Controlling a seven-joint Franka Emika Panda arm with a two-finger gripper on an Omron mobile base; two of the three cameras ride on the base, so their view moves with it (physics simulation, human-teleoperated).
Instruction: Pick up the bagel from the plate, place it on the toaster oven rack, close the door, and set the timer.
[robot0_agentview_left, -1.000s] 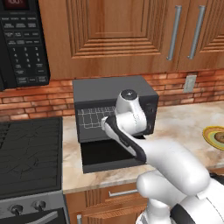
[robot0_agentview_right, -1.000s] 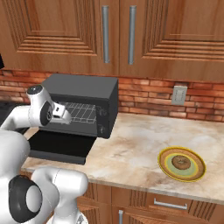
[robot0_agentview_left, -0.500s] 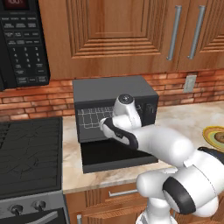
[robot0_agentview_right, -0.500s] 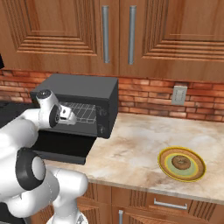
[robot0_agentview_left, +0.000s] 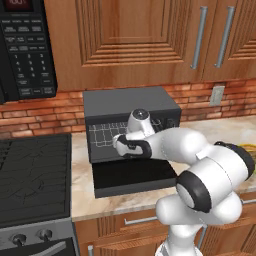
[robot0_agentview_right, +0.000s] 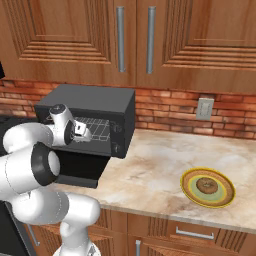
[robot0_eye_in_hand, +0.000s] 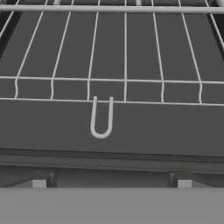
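The gripper (robot0_agentview_right: 84, 132) hangs at the toaster oven's mouth, jaws spread wide and empty, facing the toaster oven rack (robot0_eye_in_hand: 125, 65), whose front loop sits at 6 o'clock of the grid. The door (robot0_agentview_left: 134, 176) lies dropped open below. The bagel (robot0_agentview_right: 206, 185) rests on the plate (robot0_agentview_right: 188, 194), well apart at 3 o'clock. Since a second ago the arm's elbow has swung higher.

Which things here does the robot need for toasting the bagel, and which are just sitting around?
Needed for the job:
bagel
plate
toaster oven rack
door, folded down open
toaster oven

Just sitting around:
microwave
stove
cabinet doors
wall socket
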